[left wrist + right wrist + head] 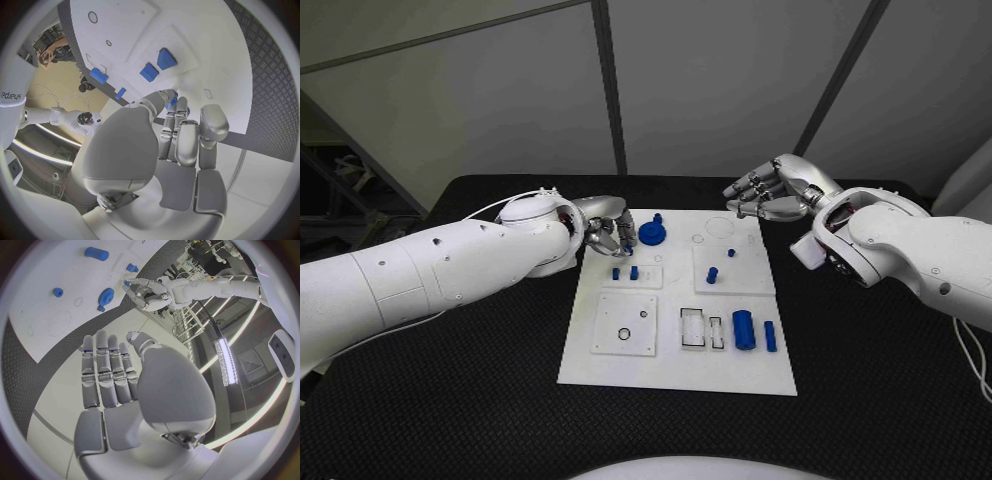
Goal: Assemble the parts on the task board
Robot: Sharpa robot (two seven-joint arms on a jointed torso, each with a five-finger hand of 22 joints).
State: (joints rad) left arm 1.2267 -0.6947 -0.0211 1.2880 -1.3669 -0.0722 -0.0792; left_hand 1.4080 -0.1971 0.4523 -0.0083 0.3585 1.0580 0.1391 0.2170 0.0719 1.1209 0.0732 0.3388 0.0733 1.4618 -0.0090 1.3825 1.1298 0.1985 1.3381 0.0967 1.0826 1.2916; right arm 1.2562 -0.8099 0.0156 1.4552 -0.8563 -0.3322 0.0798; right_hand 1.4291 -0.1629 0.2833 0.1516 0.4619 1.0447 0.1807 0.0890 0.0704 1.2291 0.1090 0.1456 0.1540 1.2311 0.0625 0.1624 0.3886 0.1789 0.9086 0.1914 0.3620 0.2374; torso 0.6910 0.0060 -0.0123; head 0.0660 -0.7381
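1. The task is judged partly done: on the task board (678, 372), two small pegs (625, 272) stand just below the left hand (606, 236), and two more (720, 264) stand between the hands, toward the right hand (769, 198).
2. A blue gear (653, 235) sits on the board just beside the left hand's fingertips (629, 243). Whether it is touched cannot be told.
3. A blue cylinder (744, 329) and a slim blue bar (770, 335) lie well apart from both hands, beside open rectangular slots (700, 329); these are judged still to be placed, and a square plate with a hole (625, 323) is also unfilled.
4. The left hand is seen with fingers drawn together near the gear; a grasp cannot be confirmed.
5. The right hand is held released, fingers extended over the black surface (877, 380) past the board's far corner.
6. In the right wrist view the flat, empty palm (119, 405) is made plain, which the head view hides; the gear (106, 295) is seen beyond its fingers.
7. In the left wrist view a blue part (172, 103) is seen right at the fingertips (178, 107).
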